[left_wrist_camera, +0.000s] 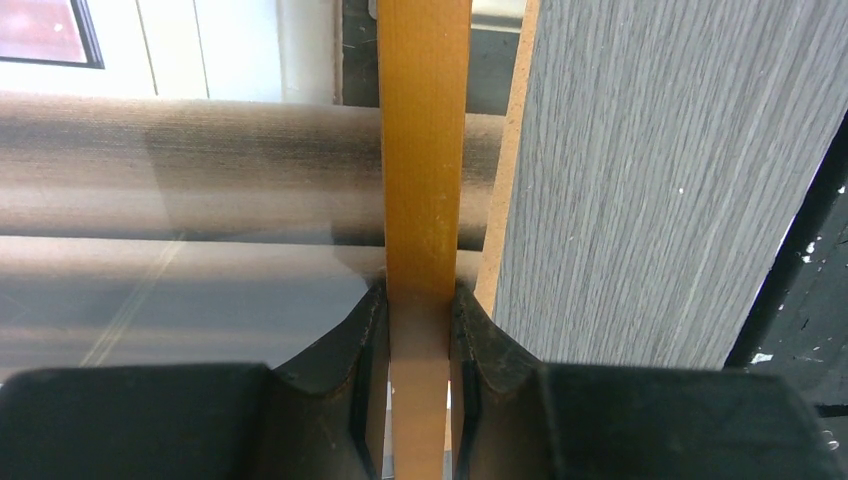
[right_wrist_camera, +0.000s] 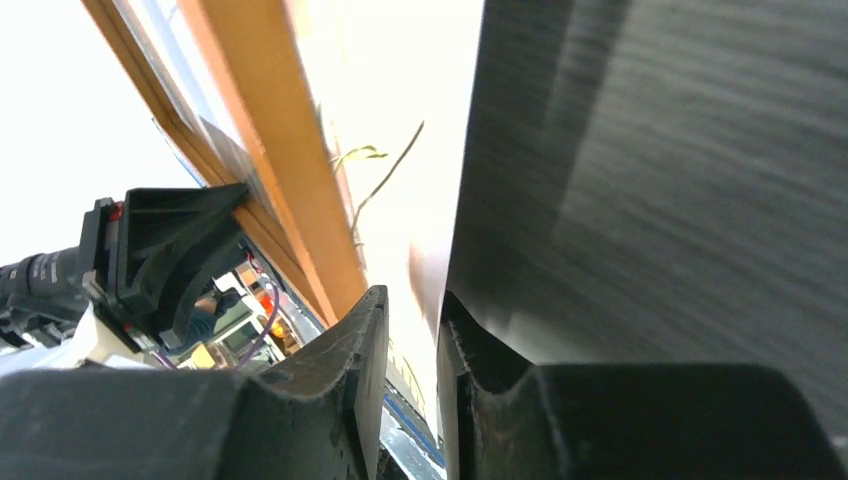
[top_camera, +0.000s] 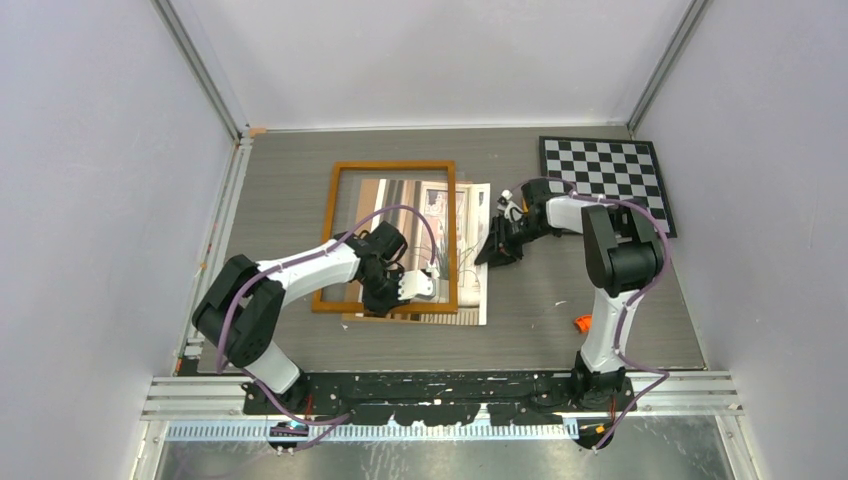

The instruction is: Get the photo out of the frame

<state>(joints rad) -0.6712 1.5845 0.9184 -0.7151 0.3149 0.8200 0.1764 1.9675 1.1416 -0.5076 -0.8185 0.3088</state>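
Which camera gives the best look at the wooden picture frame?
Top external: all four orange-brown sides of the frame show. The left wrist view shows only one strip pinched in the left gripper; the right wrist view, just two slanted sides.

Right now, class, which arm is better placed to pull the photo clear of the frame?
Right. The right end effector is open at the photo's exposed edge; the left end effector is clamped on the frame's border, steadying it.
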